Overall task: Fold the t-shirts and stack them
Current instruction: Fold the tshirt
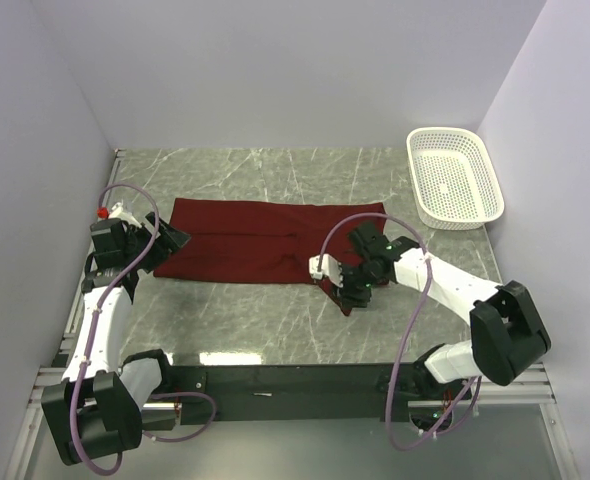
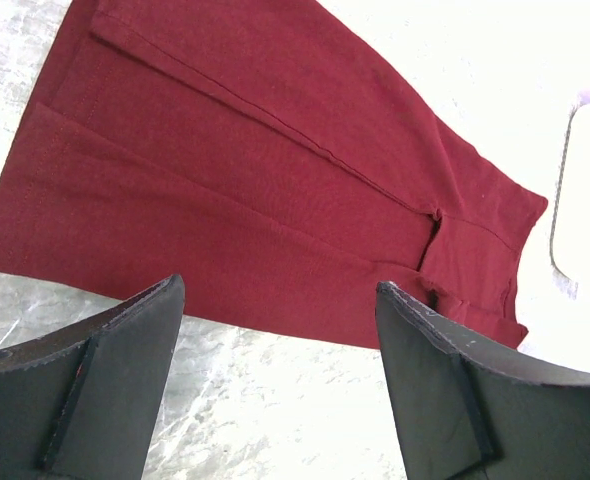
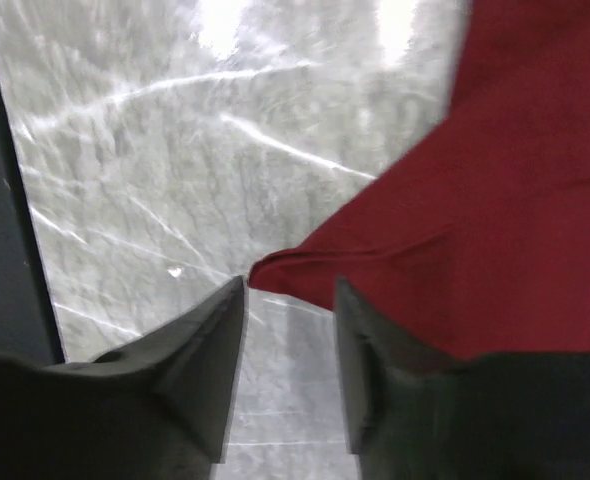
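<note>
The maroon t-shirt lies on the marble table, folded lengthwise into a long strip running left to right. My left gripper is at the strip's left end, open wide and empty. In the left wrist view the shirt fills the space ahead, with its near edge just past the gripper. My right gripper is at the shirt's near right corner. In the right wrist view it is open with a narrow gap. The shirt's corner lies just beyond its fingertips, not between them.
A white mesh basket stands at the back right corner, near the right wall. White walls close in the table on the left, back and right. The dark base rail runs along the near edge.
</note>
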### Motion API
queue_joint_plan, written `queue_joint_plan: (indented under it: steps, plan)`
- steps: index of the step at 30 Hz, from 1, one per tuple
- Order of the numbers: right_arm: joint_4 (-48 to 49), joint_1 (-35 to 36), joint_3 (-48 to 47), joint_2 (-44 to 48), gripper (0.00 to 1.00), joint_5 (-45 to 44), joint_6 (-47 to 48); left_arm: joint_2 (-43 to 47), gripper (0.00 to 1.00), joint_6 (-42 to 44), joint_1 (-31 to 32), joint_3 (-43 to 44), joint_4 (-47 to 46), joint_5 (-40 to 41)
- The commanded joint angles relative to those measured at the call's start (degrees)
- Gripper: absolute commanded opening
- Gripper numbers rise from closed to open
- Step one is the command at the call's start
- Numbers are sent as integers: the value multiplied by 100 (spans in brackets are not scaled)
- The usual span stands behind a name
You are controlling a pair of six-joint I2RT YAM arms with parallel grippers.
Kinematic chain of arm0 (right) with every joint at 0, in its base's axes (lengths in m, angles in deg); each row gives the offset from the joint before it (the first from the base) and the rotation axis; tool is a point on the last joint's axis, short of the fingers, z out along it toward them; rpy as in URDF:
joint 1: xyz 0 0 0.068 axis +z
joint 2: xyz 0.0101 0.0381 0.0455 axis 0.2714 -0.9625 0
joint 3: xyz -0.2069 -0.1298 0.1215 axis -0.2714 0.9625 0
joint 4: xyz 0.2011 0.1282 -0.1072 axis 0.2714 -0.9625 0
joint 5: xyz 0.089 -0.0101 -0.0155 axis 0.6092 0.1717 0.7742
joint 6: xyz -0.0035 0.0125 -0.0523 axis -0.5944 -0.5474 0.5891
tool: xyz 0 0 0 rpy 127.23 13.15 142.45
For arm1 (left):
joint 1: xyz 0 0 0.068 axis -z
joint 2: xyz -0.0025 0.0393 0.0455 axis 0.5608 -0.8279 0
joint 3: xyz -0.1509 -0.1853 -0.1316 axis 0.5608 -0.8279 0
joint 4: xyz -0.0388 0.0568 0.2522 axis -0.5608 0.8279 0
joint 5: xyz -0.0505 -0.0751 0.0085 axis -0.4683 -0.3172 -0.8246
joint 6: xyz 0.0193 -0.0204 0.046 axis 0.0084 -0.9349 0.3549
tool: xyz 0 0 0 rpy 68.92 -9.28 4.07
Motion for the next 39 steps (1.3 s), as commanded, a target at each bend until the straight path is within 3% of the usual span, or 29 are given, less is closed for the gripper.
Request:
queue_joint_plan:
  steps: [1, 7, 12, 39]
  plan:
    - [142, -301, -518, 12, 50, 332, -514, 11, 82, 153, -19, -13, -213, -145]
    - [424, -443, -1353, -663, 51, 526, -2148, 20, 82, 153, -19, -21, -230, -163]
    - [556, -443, -1907, -1613, 45, 158, -3282, 73, 82, 153, -19, -30, -213, -171]
    - [653, -443, -1925, -2423, 45, -537, -3609, 82, 82, 162, -28, -39, -248, -198]
